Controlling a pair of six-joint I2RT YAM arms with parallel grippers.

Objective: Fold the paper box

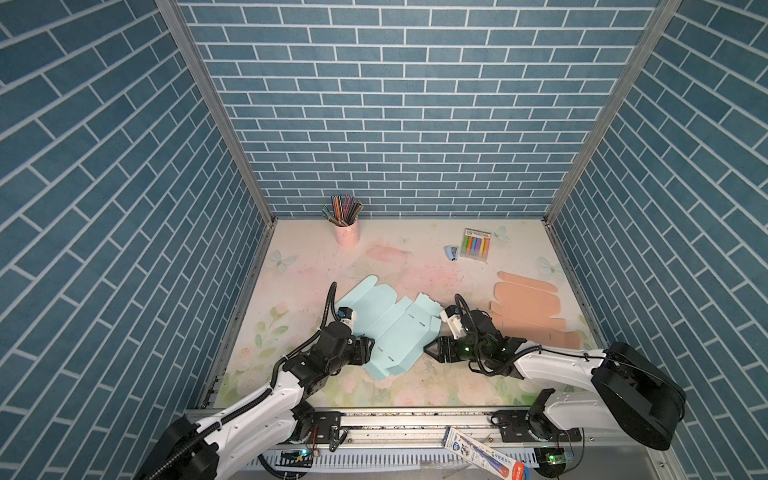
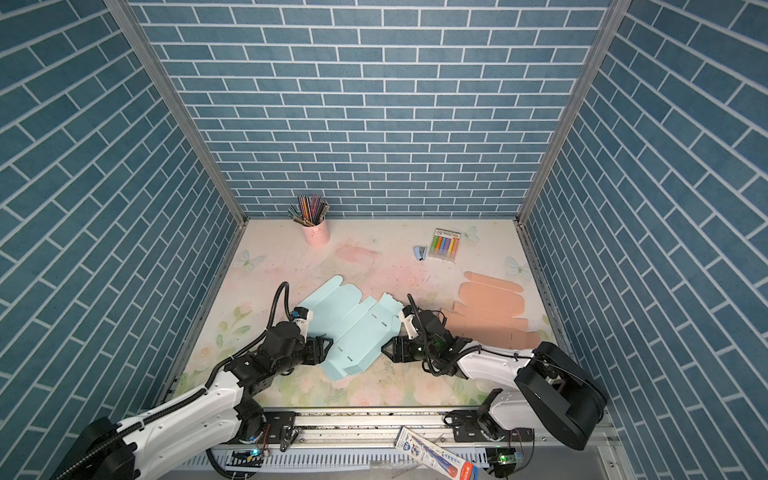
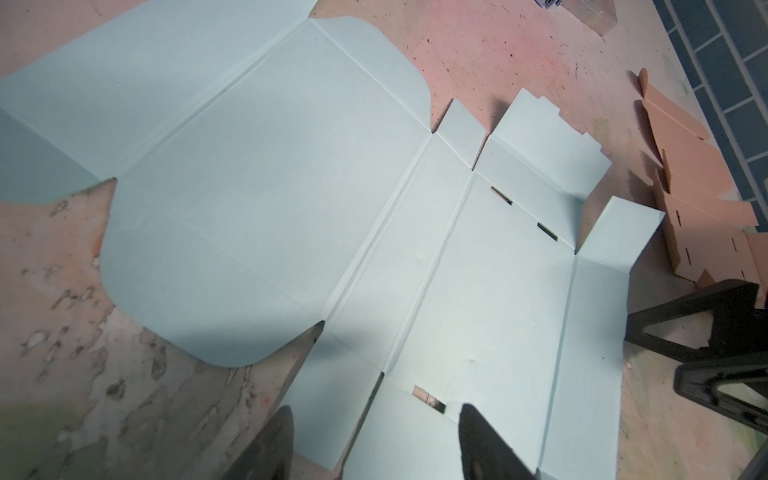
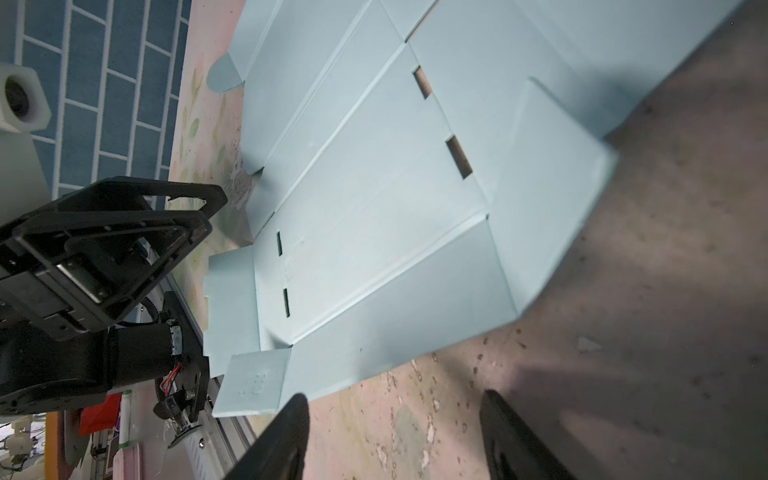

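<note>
- The pale blue paper box (image 1: 395,328) lies unfolded near the middle of the table (image 1: 316,270). It is a thin, creased sheet with small slots and rounded flaps. A flap by its right edge tilts upward.
- My left gripper (image 1: 369,348) sits at the box's near left edge, released. Its fingers (image 3: 270,449) are spread over a flap without pinching it.
- My right gripper (image 1: 429,348) waits just beside the box's right edge, also released, with bare table between its fingers (image 4: 291,428).
- A flat peach cardboard sheet (image 1: 528,307) lies to the right, its near corner under my right arm.
- At the back stand a pink cup of pencils (image 1: 347,232), a marker pack (image 1: 476,245) and a small blue stapler (image 1: 452,252).
- The tabletop is a worn, speckled floral print.
</note>
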